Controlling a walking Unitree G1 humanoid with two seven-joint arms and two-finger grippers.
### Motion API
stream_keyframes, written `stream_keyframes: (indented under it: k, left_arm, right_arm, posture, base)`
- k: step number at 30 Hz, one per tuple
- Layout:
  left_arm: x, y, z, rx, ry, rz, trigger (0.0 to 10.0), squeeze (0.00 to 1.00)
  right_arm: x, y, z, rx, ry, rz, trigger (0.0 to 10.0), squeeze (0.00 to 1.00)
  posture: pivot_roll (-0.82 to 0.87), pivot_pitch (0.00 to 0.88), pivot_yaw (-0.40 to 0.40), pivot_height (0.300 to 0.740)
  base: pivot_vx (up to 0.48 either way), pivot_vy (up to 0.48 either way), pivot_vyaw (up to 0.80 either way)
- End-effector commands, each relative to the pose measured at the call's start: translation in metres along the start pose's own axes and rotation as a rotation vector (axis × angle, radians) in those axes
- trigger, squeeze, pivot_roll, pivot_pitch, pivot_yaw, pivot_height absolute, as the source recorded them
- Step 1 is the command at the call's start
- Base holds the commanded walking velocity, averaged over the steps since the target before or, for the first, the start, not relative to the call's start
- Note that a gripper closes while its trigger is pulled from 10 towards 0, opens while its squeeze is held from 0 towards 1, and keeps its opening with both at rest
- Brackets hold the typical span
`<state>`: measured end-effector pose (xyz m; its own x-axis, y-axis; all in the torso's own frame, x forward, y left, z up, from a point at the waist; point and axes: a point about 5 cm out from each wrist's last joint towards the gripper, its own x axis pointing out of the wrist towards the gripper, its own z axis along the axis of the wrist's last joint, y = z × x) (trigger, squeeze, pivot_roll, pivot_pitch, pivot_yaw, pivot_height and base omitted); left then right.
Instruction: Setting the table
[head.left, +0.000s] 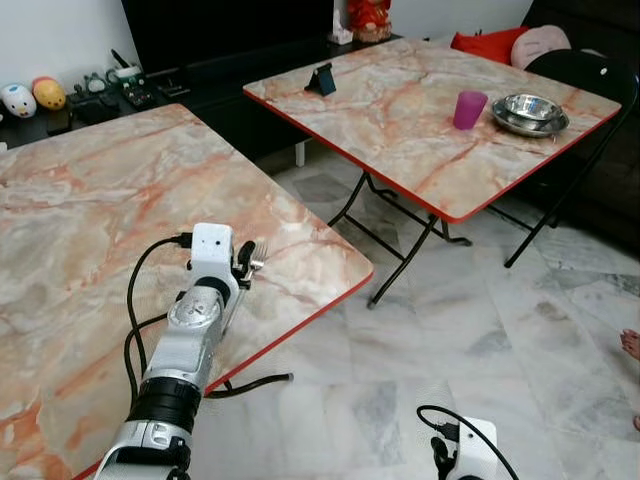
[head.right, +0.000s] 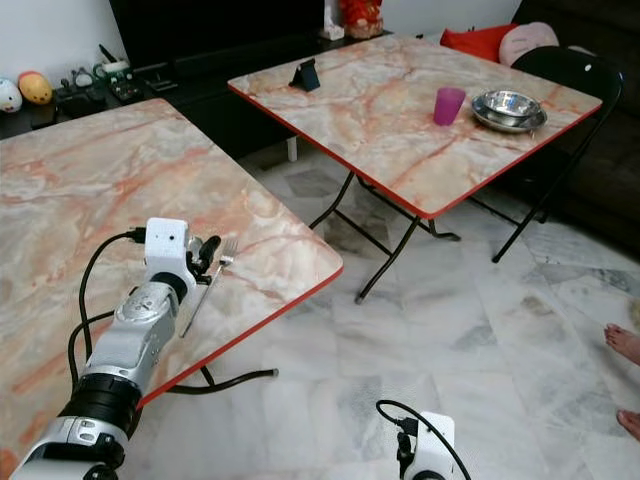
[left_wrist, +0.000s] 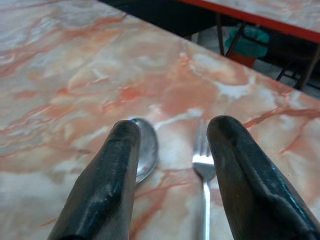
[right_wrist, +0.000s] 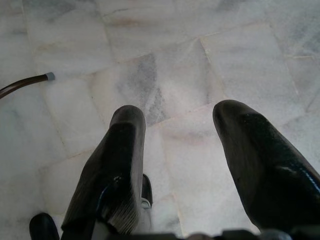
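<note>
Left gripper (left_wrist: 170, 165) over near surface (head.left: 90, 200), jaws open astride spoon (left_wrist: 145, 150) and fork (left_wrist: 204, 172). Right gripper (right_wrist: 177, 165) above floor (right_wrist: 165, 60), jaws open, empty.

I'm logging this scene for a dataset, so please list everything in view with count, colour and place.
near table: 1, pink marble top with red edge, in front of the robot
far table: 1, same marble and red edge, folding legs, beyond it
fork: 1, silver, on the near table by the left end effector
spoon: 1, silver, beside the fork
cup: 1, purple, far table
bowl: 1, steel, right of the cup
phone stand: 1, dark, far table's back edge
chair: 1, black, behind the far table
left end effector: open, over the fork and spoon
right end effector: open, idle above the floor
</note>
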<state>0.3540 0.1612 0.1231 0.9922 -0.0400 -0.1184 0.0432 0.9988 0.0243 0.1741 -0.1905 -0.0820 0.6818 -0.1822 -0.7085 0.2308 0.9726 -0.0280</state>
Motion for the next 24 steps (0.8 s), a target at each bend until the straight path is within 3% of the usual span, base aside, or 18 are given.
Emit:
stream_keyframes:
  k: [1, 14, 15, 16, 24]
  left_arm:
    - [0.004, 0.003, 0.002, 0.041, 0.002, 0.008, 10.0, 1.00]
    - [0.010, 0.012, -0.001, 0.055, 0.028, 0.061, 10.0, 1.00]
    - [0.011, 0.013, -0.002, 0.070, 0.036, 0.056, 10.0, 0.59]
    - [0.010, 0.016, -0.005, 0.086, 0.049, 0.052, 10.0, 0.00]
    - [0.005, 0.035, -0.019, 0.128, 0.111, 0.055, 10.0, 0.00]
  right_arm:
    - [0.000, 0.001, 0.002, 0.002, -0.012, -0.004, 10.0, 0.00]
    - [0.000, 0.000, 0.000, 0.001, 0.010, -0.006, 10.0, 0.00]
    - [0.000, -0.001, -0.001, 0.001, 0.013, -0.006, 10.0, 0.00]
    - [0.000, -0.002, -0.002, 0.002, 0.017, -0.008, 10.0, 0.00]
    - [-0.002, -0.005, -0.007, 0.001, 0.036, -0.009, 10.0, 0.00]
  posture:
    - [0.05, 0.000, -0.027, 0.740]
    - [0.05, 0.000, -0.027, 0.740]
    - [0.05, 0.000, -0.027, 0.740]
    - [0.04, 0.000, -0.025, 0.740]
    - [0.04, 0.000, -0.025, 0.740]
  base:
    - [0.000, 0.000, 0.00]
    - [0.000, 0.000, 0.00]
    - [0.000, 0.000, 0.00]
    - [0.000, 0.000, 0.00]
    - [0.000, 0.000, 0.00]
